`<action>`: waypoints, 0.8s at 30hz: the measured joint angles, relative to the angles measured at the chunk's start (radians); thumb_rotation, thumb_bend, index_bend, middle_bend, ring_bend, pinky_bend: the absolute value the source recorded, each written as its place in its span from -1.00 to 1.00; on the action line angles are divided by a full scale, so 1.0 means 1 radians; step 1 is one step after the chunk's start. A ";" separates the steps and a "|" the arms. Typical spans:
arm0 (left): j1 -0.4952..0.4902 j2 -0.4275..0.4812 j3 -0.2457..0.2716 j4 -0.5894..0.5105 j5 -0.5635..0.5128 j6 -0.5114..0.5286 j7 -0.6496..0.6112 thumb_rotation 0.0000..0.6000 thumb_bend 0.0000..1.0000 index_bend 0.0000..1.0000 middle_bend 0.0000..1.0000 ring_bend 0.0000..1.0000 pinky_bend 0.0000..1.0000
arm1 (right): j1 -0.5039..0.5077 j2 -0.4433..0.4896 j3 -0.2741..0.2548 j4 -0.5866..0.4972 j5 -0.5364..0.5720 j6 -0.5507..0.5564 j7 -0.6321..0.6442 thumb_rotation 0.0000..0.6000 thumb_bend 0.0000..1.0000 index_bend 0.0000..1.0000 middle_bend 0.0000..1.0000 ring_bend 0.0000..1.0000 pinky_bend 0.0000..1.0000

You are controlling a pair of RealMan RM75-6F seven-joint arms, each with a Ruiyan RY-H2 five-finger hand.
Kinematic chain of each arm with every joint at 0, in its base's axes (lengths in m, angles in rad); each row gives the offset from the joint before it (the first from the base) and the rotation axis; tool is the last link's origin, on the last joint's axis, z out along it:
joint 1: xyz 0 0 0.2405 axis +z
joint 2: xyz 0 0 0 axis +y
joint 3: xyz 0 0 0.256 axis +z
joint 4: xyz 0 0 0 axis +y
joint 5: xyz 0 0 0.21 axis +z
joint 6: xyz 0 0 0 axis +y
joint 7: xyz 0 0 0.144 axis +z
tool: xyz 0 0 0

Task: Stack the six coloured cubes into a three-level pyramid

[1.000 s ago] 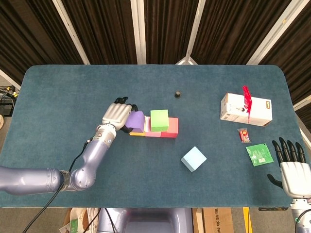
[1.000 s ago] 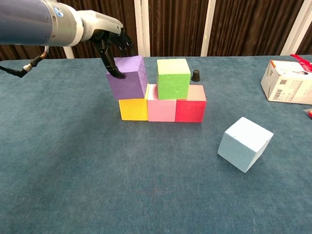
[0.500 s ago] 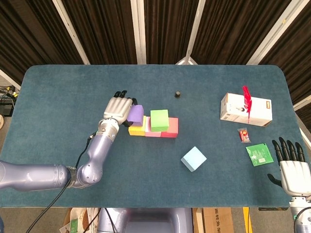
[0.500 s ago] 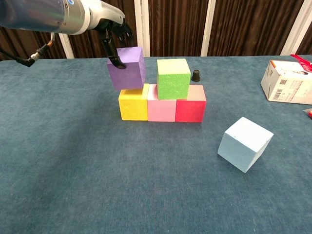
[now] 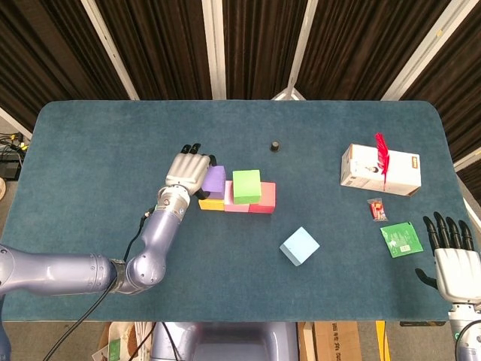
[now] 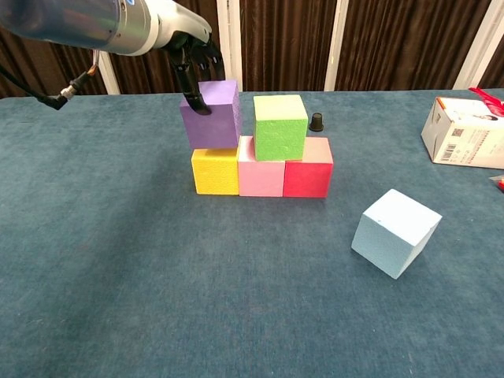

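Dark curtains behind, blue felt counter (image 5: 90, 150) in front. My left hand (image 5: 186, 170) pinches the purple cube (image 6: 210, 114), which sits low over the yellow cube (image 6: 215, 172), apparently resting on it, just left of the green cube (image 6: 279, 126). Base row: yellow, pink (image 6: 261, 172), red (image 6: 308, 175); green straddles pink and red. Risk: purple sits too far left, not bridging yellow and pink, so the top cube would lack a level seat. Fingers dragging off on release could tilt purple or shove yellow out of line. Light-blue cube (image 6: 395, 232) lies tilted, well apart. Right hand (image 5: 453, 265) idle, fingers spread, holding nothing.
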State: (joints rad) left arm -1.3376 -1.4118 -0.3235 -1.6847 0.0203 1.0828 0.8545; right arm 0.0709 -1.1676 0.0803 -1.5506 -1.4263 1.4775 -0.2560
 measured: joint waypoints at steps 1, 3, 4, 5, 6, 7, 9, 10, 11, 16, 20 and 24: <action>-0.001 -0.002 -0.002 0.001 -0.002 0.001 0.000 1.00 -0.23 -0.27 -0.38 -1.00 -1.00 | 0.000 0.000 0.001 0.000 0.001 0.000 0.000 1.00 -0.74 -1.00 -0.95 -1.00 -1.00; -0.003 -0.007 -0.003 0.002 -0.001 0.003 0.001 1.00 -0.23 -0.28 -0.38 -1.00 -1.00 | -0.001 0.000 0.002 -0.001 0.003 0.001 0.000 1.00 -0.74 -1.00 -0.95 -1.00 -1.00; -0.004 -0.010 -0.002 0.003 0.001 0.004 0.002 1.00 -0.23 -0.28 -0.38 -1.00 -1.00 | -0.001 0.000 0.002 -0.001 0.003 0.002 0.001 1.00 -0.74 -1.00 -0.95 -1.00 -1.00; -0.005 -0.012 -0.001 0.004 0.002 0.005 0.004 1.00 -0.23 -0.28 -0.38 -1.00 -1.00 | -0.002 0.001 0.003 -0.002 0.003 0.004 0.001 1.00 -0.74 -1.00 -0.95 -1.00 -1.00; -0.006 -0.014 0.000 0.005 0.002 0.006 0.006 1.00 -0.23 -0.28 -0.38 -1.00 -1.00 | -0.003 0.001 0.003 -0.003 0.003 0.006 0.001 1.00 -0.74 -1.00 -0.95 -1.00 -1.00; -0.007 -0.018 0.001 0.007 0.002 0.007 0.007 1.00 -0.23 -0.28 -0.38 -1.00 -1.00 | -0.003 0.001 0.003 -0.003 0.004 0.006 0.001 1.00 -0.74 -1.00 -0.95 -1.00 -1.00; -0.007 -0.024 0.001 0.011 0.004 0.006 0.007 1.00 -0.23 -0.28 -0.38 -1.00 -1.00 | -0.003 0.002 0.004 -0.004 0.005 0.006 0.001 1.00 -0.74 -1.00 -0.95 -1.00 -1.00; -0.008 -0.027 0.001 0.014 0.005 0.006 0.006 1.00 -0.23 -0.28 -0.38 -1.00 -1.00 | -0.003 0.001 0.004 -0.004 0.006 0.005 0.001 1.00 -0.74 -1.00 -0.95 -1.00 -1.00; -0.008 -0.030 0.000 0.017 0.006 0.006 0.006 1.00 -0.23 -0.29 -0.38 -1.00 -1.00 | -0.003 0.001 0.004 -0.004 0.007 0.005 0.000 1.00 -0.74 -1.00 -0.95 -1.00 -1.00; -0.012 -0.043 -0.004 0.028 0.008 0.011 0.008 1.00 -0.23 -0.30 -0.39 -1.00 -1.00 | -0.005 0.002 0.005 -0.004 0.008 0.007 0.001 1.00 -0.74 -1.00 -0.95 -1.00 -1.00; -0.016 -0.051 -0.007 0.034 0.008 0.011 0.011 1.00 -0.24 -0.32 -0.41 -1.00 -1.00 | -0.004 0.001 0.006 -0.003 0.010 0.005 0.001 1.00 -0.74 -1.00 -0.95 -1.00 -1.00; -0.020 -0.062 -0.009 0.043 0.002 0.009 0.017 1.00 -0.24 -0.33 -0.42 -1.00 -1.00 | -0.004 0.001 0.007 -0.004 0.012 0.005 0.002 1.00 -0.74 -1.00 -0.95 -1.00 -1.00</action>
State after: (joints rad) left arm -1.3581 -1.4743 -0.3322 -1.6417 0.0219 1.0920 0.8718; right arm 0.0667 -1.1661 0.0876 -1.5545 -1.4147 1.4827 -0.2540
